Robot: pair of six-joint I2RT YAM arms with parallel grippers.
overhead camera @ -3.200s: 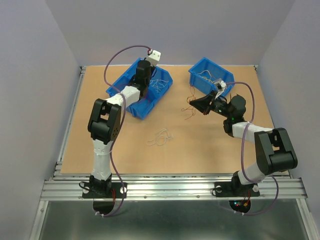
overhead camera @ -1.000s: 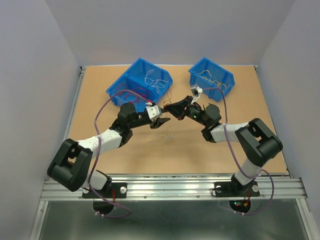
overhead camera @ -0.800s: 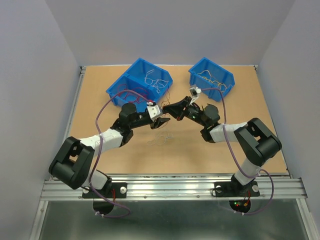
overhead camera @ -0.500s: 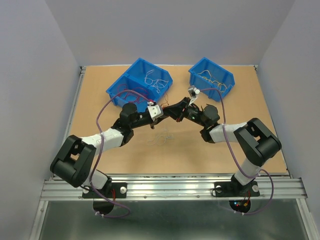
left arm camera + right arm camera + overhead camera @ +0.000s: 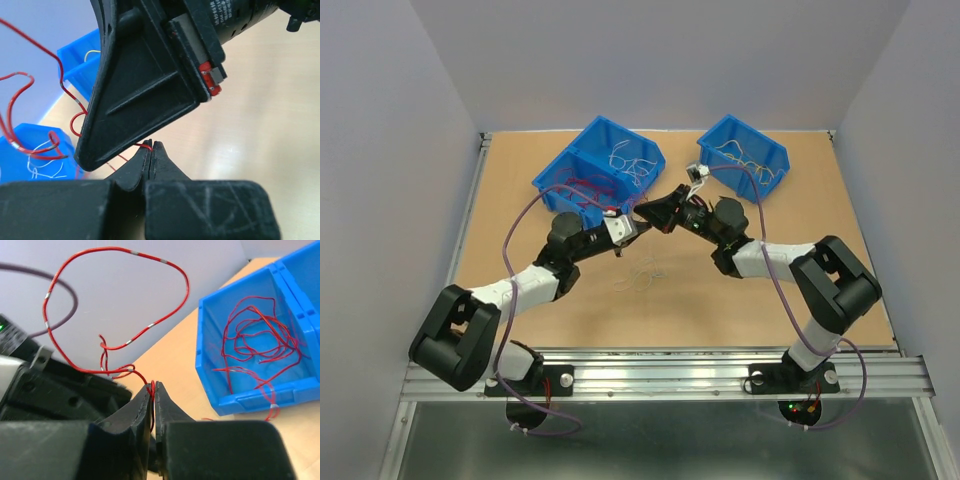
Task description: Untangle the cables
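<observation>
My left gripper point(image 5: 636, 219) and right gripper point(image 5: 642, 211) meet tip to tip above the table's middle. Both are shut on the same red cable. In the left wrist view my gripper point(image 5: 151, 145) pinches a red cable point(image 5: 30, 107) that runs behind the right gripper's black finger. In the right wrist view my gripper point(image 5: 153, 386) pinches the red cable point(image 5: 127, 295), which loops up above the jaws. A small bunch of white cables point(image 5: 642, 274) lies on the table below the grippers.
A large blue bin point(image 5: 582, 165) at the back left holds red cables point(image 5: 260, 340) in its near compartment and white ones point(image 5: 630, 160) in its far one. A small blue bin point(image 5: 772, 152) at the back right holds yellow and white cables.
Both arms swung in from the bins to the table's middle and their grippers met. Over the last second the joined grippers have moved a little up and away, with the red cable between them.
</observation>
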